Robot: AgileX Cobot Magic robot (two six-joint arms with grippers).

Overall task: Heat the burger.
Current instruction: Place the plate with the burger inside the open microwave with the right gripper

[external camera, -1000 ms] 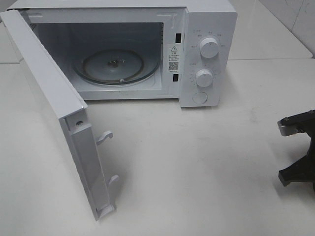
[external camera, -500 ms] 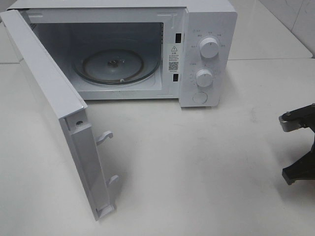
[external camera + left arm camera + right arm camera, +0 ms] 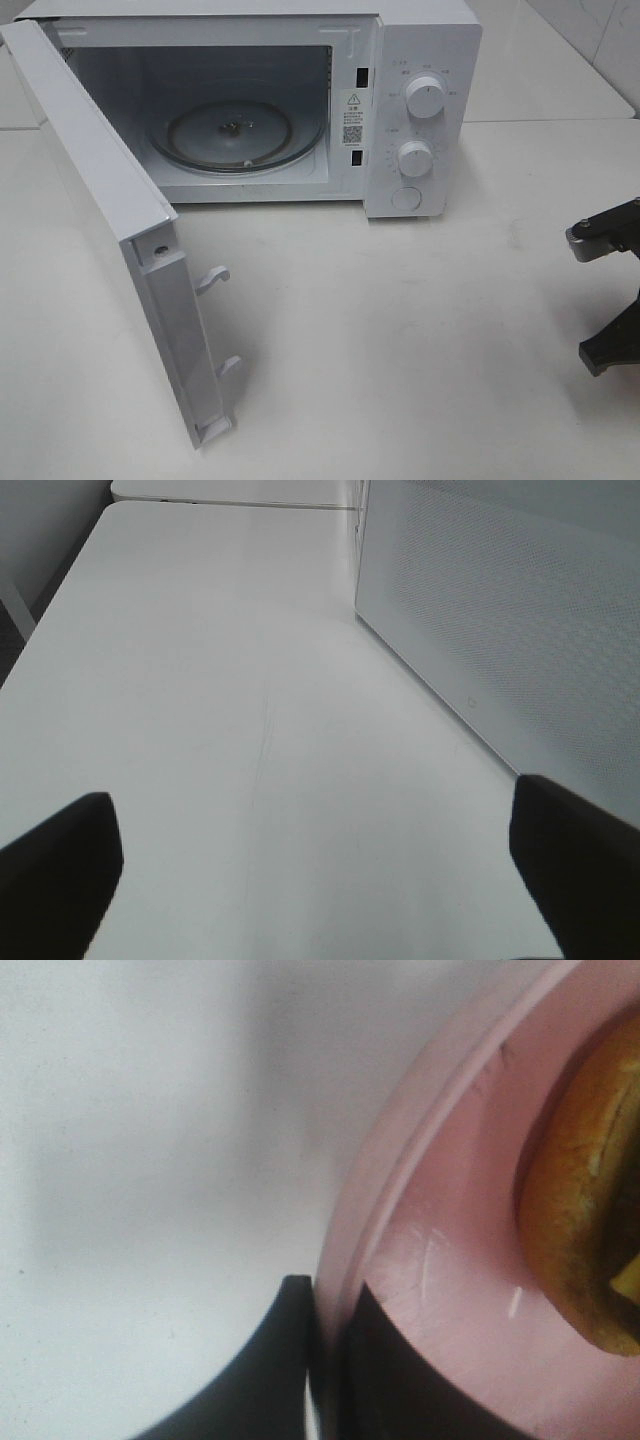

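1. The white boxy microwave oven (image 3: 420,100) stands with its door (image 3: 100,200) swung wide.
2. Front-right of the microwave, the right gripper (image 3: 330,1310) pinches the shallow pink plate (image 3: 450,1290) by its rim.
3. The tall golden-bun burger (image 3: 575,1240) sits on that plate, outside the microwave.
4. The left gripper (image 3: 315,880) is spread wide beside the microwave.

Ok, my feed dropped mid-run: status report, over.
Left tool open, empty, beside the door. Right tool shut on plate rim, burger on it. Microwave open, turntable bare, nothing in the way.
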